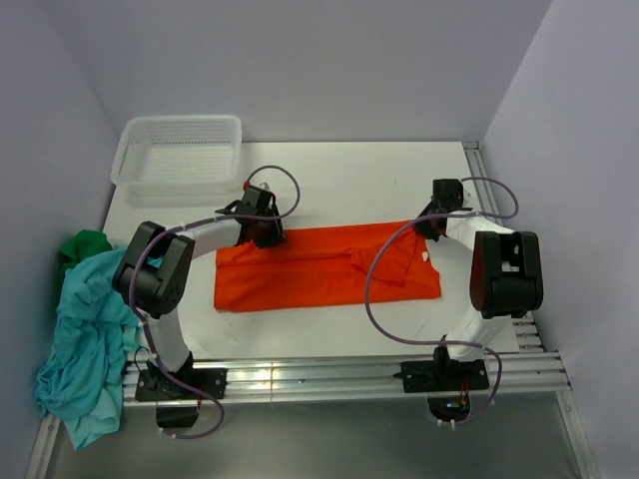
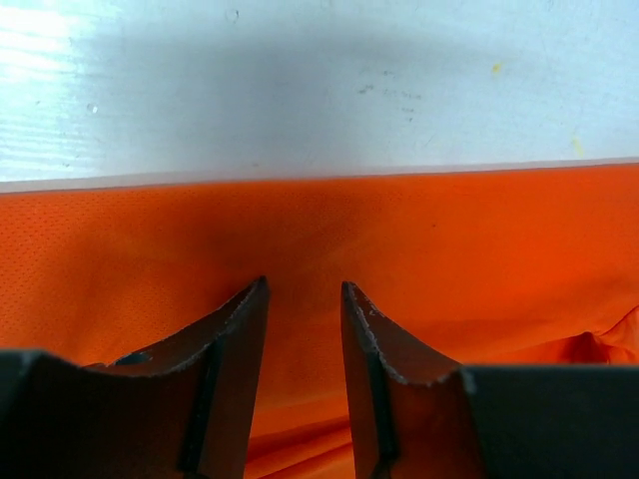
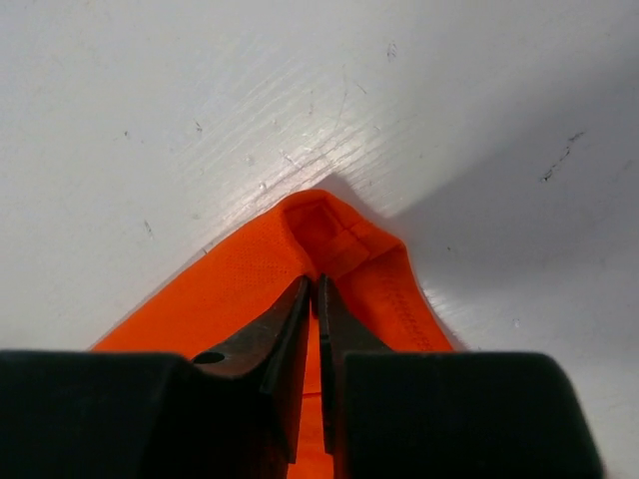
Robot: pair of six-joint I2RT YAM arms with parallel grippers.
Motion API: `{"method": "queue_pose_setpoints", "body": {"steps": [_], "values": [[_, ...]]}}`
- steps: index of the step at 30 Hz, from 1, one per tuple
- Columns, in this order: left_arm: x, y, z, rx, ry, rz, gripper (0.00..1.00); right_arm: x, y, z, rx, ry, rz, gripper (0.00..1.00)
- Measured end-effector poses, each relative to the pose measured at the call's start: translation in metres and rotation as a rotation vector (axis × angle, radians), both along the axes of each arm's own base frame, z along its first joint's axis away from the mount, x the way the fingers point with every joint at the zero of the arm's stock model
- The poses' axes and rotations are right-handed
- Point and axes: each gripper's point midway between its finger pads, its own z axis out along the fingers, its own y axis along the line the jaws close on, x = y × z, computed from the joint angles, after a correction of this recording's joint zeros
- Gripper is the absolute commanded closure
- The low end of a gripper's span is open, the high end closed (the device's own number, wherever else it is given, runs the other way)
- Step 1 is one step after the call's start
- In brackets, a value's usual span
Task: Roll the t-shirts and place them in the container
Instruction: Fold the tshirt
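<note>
The orange t-shirt (image 1: 329, 267) lies folded into a long band across the middle of the table. My left gripper (image 1: 262, 232) is at the band's far left edge; in the left wrist view it (image 2: 305, 286) is open, with its fingers low over the orange fabric (image 2: 449, 249). My right gripper (image 1: 431, 225) is at the band's far right corner; in the right wrist view it (image 3: 316, 279) is shut on that corner of the orange fabric (image 3: 240, 279). The teal-blue t-shirt (image 1: 85, 339) and the dark green t-shirt (image 1: 85, 244) lie heaped off the table's left edge.
A white mesh basket (image 1: 180, 155) stands at the back left corner of the table (image 1: 349, 180). Grey walls close in the back and both sides. An aluminium rail (image 1: 329, 377) with the arm bases runs along the near edge.
</note>
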Motion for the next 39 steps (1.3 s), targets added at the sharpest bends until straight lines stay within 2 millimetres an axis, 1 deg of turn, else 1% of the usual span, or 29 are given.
{"method": "queue_pose_setpoints", "body": {"steps": [1,4,5,7,10,13,14,15,17,18,19,20,21,22,24,26,29,32,34,36,39], "values": [[0.001,-0.001,0.0,-0.001,-0.002,0.0,0.59,0.0,0.0,0.0,0.002,0.0,0.003,0.75],[0.003,-0.001,0.001,-0.005,-0.004,0.006,0.59,-0.001,0.001,-0.001,0.004,0.006,0.009,0.67],[0.003,-0.002,0.001,-0.006,-0.004,0.007,0.58,-0.002,0.002,-0.002,0.004,0.01,0.01,0.61],[0.003,-0.002,0.002,-0.008,-0.005,0.008,0.57,-0.003,0.001,-0.001,0.002,0.011,0.012,0.58],[-0.003,0.002,0.009,-0.006,-0.001,0.008,0.54,-0.009,0.002,0.005,0.001,0.001,0.018,0.58],[-0.01,0.005,0.027,-0.011,-0.013,0.008,0.53,-0.021,0.005,0.023,-0.002,-0.04,0.027,0.58],[-0.011,0.005,0.038,-0.019,-0.03,0.007,0.53,-0.024,0.006,0.03,-0.003,-0.057,0.03,0.6],[-0.011,0.006,0.045,-0.022,-0.041,0.007,0.53,-0.028,0.007,0.036,-0.004,-0.074,0.033,0.62],[-0.012,0.009,0.063,-0.024,-0.072,0.012,0.54,-0.035,0.016,0.05,-0.007,-0.107,0.056,0.7],[-0.012,0.012,0.069,-0.018,-0.083,0.02,0.54,-0.039,0.022,0.052,-0.006,-0.113,0.075,0.74],[-0.013,0.015,0.073,-0.01,-0.088,0.028,0.54,-0.042,0.03,0.054,-0.005,-0.116,0.092,0.82],[-0.013,0.017,0.074,-0.003,-0.092,0.035,0.54,-0.046,0.039,0.054,-0.007,-0.111,0.113,0.87],[-0.014,0.021,0.075,0.01,-0.091,0.046,0.55,-0.053,0.051,0.051,-0.005,-0.099,0.141,0.95],[-0.014,0.025,0.073,0.022,-0.086,0.053,0.55,-0.06,0.06,0.047,-0.006,-0.083,0.162,1.0],[-0.017,0.035,0.065,0.046,-0.07,0.075,0.56,-0.077,0.077,0.037,0.005,-0.044,0.199,1.0],[-0.022,0.05,0.051,0.073,-0.035,0.104,0.56,-0.094,0.085,0.026,0.017,-0.008,0.211,1.0],[-0.032,0.075,0.03,0.112,0.023,0.153,0.57,-0.115,0.079,0.015,0.02,0.04,0.159,1.0],[-0.04,0.098,0.014,0.144,0.067,0.207,0.57,-0.127,0.071,0.013,0.003,0.06,0.093,1.0],[-0.044,0.105,0.008,0.154,0.084,0.228,0.58,-0.13,0.07,0.013,-0.007,0.063,0.065,1.0],[-0.046,0.108,0.004,0.155,0.09,0.236,0.58,-0.132,0.07,0.009,-0.018,0.078,0.045,1.0],[-0.05,0.111,-0.002,0.157,0.099,0.244,0.59,-0.137,0.068,-0.007,-0.046,0.154,0.019,1.0]]}}
